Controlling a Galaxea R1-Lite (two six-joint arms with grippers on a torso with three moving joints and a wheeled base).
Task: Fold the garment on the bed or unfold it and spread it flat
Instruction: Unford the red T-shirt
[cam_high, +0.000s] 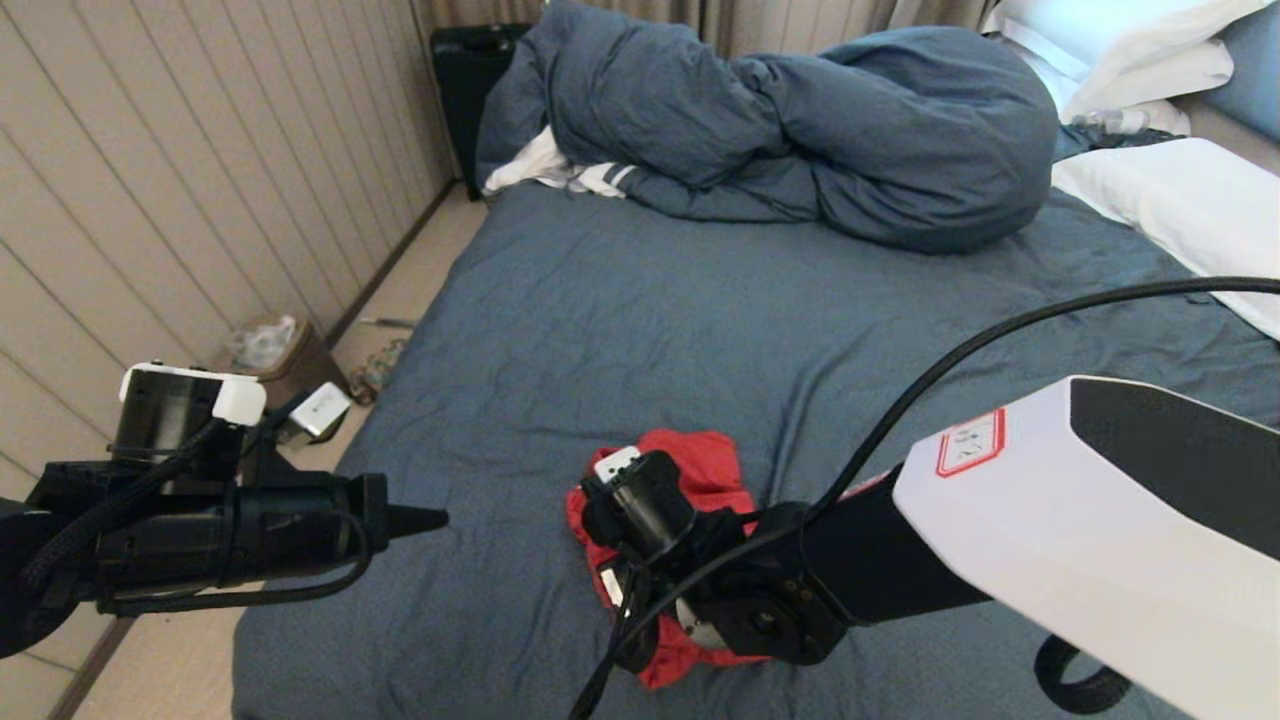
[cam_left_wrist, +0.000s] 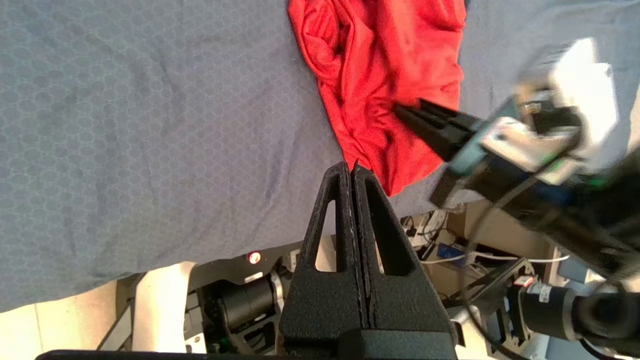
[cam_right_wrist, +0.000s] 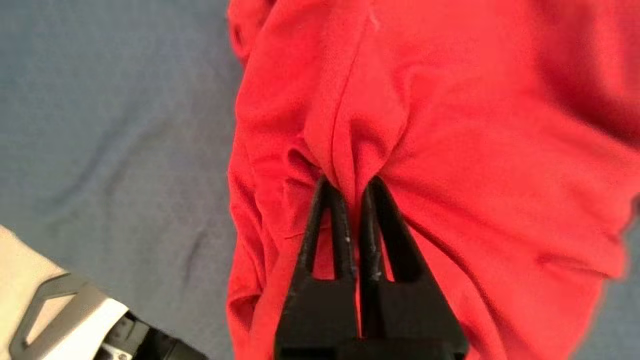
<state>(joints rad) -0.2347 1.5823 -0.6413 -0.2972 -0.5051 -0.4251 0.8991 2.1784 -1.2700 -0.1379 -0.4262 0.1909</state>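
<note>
So the garment (cam_high: 705, 470) is a crumpled red heap near the front edge of the bed (cam_high: 620, 320), no print showing, just plain red folds. The right gripper (cam_right_wrist: 354, 192) is down on it with its jaws pinching a raised ridge of fabric, what looks like a seam running right up out from between the tips. The left gripper (cam_left_wrist: 351, 172) hangs off to the side by the bed's edge, jaws pressed together on nothing, with the heap just past its tips.

My take on this step: lift slowly and straight up so the pinch doesn't slip, since it's only a thin fold in there. Let the shirt hang and open under its own weight before dragging it anywhere. Then I'd bring the left jaws in to catch a hem or shoulder well away from the right jaws, so the two can pull it flat. Watch for a grip that bunches several layers together.
</note>
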